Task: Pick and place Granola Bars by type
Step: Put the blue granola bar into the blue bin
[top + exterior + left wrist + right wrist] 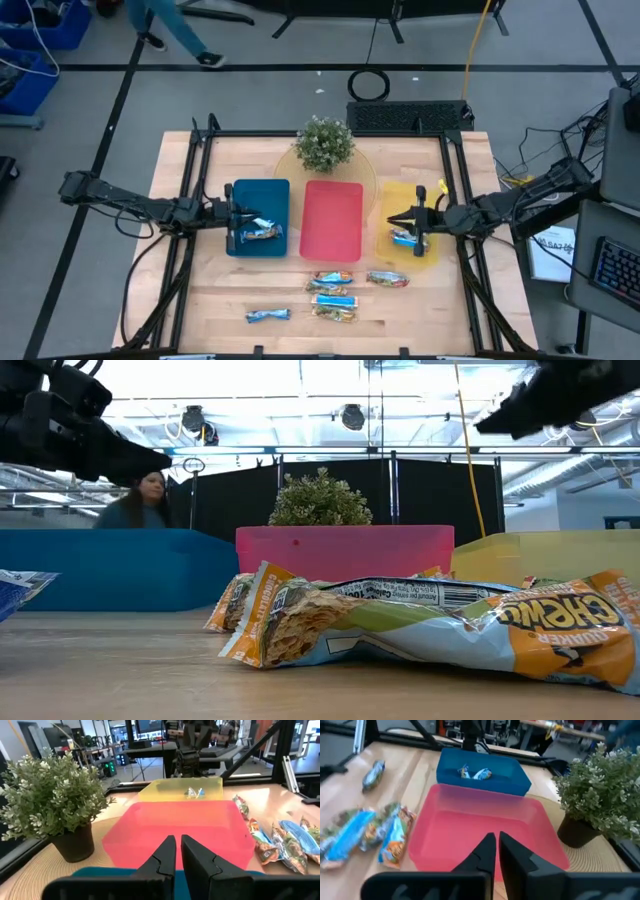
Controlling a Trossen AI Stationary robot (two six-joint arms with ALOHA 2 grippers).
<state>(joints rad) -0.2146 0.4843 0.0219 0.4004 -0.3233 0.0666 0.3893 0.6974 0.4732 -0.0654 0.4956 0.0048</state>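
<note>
My left gripper hovers shut over the blue tray, where two blue-white granola bars lie. My right gripper hovers shut over the yellow tray, which holds another bar. Between them the red tray holds no bar. Several bars lie flat in a cluster on the table near the front edge. One lies apart to the right and one to the left.
A potted plant stands on a round mat behind the red tray. The three trays sit side by side mid-table. Dark frame rails run along the table's left and right sides. A person shows in the room beyond the table.
</note>
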